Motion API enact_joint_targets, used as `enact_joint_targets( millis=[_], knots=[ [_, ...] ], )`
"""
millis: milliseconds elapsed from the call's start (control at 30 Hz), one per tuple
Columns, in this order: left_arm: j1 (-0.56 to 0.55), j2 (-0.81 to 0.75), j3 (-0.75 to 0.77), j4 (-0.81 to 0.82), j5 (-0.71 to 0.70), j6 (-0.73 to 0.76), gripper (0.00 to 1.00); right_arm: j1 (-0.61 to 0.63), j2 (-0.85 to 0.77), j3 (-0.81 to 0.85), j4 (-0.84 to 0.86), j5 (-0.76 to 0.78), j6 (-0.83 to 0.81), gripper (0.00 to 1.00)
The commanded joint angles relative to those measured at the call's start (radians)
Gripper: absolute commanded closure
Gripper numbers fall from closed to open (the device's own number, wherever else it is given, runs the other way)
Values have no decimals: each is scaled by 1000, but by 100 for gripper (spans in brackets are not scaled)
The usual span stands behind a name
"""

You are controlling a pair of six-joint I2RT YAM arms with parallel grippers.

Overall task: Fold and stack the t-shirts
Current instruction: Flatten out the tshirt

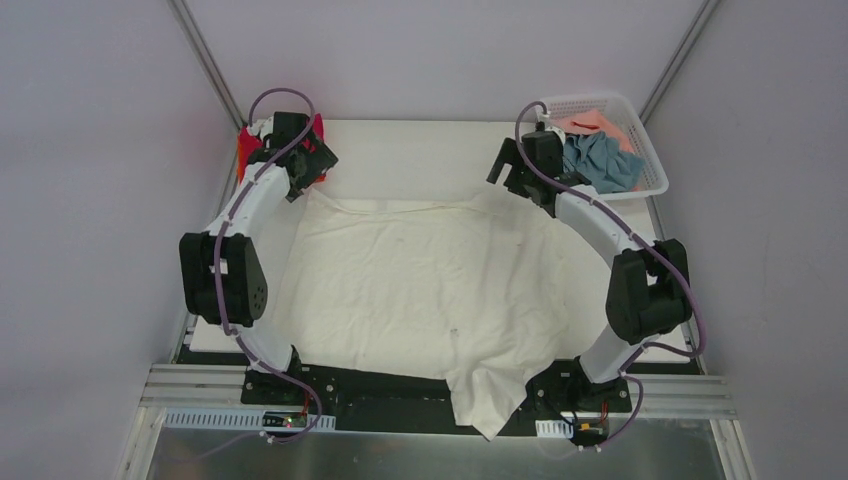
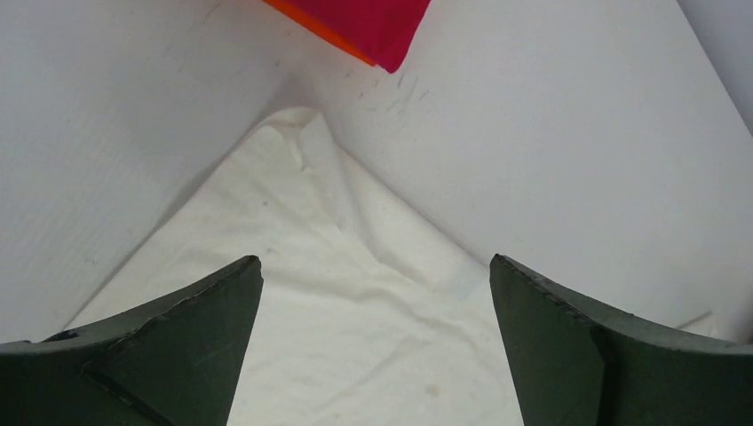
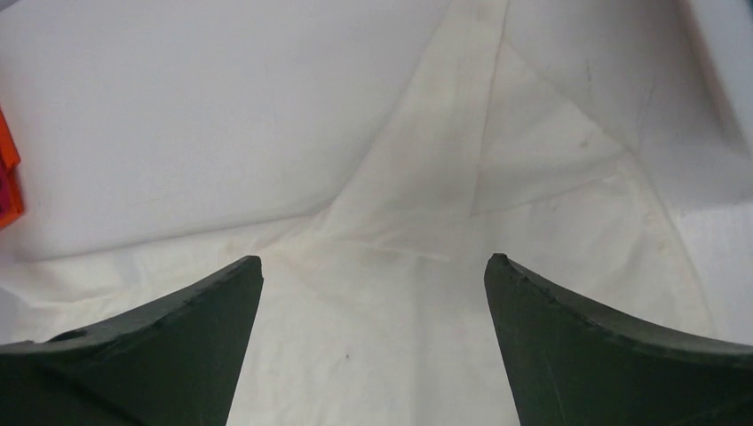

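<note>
Cream-white t-shirt (image 1: pixel 420 290) spread over centre of table (image 1: pixel 400 150), wrinkled. One part droops over near edge between arm bases. Its far-left corner points up between fingers of left gripper (image 2: pixel 373 266); jaws wide apart, nothing held. Right gripper (image 3: pixel 373 262) also gapes wide and empty above shirt's far-right part.

Red t-shirt (image 2: pixel 373 22) and orange t-shirt (image 3: pixel 7 146) lie folded together at far-left corner. From above they are mostly hidden behind left wrist; wrist views cut them off.

Grey-blue t-shirt (image 1: pixel 600 160) and salmon-pink t-shirt (image 1: pixel 590 122) crumpled in white basket (image 1: pixel 650 165) at far right, partly hidden by right arm.

White links (image 1: pixel 243 203) and black joints (image 1: pixel 222 278) are alternating; purple cables (image 1: pixel 282 92) are looping behind dark, wedge-shaped jaws.
</note>
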State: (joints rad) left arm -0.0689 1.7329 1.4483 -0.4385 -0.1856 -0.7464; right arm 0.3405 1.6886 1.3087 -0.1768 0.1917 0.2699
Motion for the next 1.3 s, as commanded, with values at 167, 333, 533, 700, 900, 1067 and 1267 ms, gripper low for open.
enact_joint_targets(
  millis=[167, 333, 533, 700, 900, 1067, 1267],
  knots=[
    [-63, -23, -134, -13, 120, 38, 1, 4, 57, -107, 37, -262, 246, 1],
    [-63, 94, -76, 0, 117, 31, 1, 3, 157, -90, 96, -276, 292, 1],
    [-62, 201, 7, 7, 79, 36, 1, 3, 254, -8, 89, -218, 281, 1],
    [-62, 269, 77, 9, 42, 50, 1, 2, 291, 52, 88, -154, 254, 1],
    [-60, 329, 167, 9, 20, 59, 1, 0, 329, 98, 148, -136, 235, 1],
    [-48, 382, 249, 10, -16, 74, 1, -6, 382, 144, 272, -120, 245, 1],
    [-32, 450, 368, 12, -24, 73, 1, -18, 510, 328, 423, -91, 270, 1]
  ],
)
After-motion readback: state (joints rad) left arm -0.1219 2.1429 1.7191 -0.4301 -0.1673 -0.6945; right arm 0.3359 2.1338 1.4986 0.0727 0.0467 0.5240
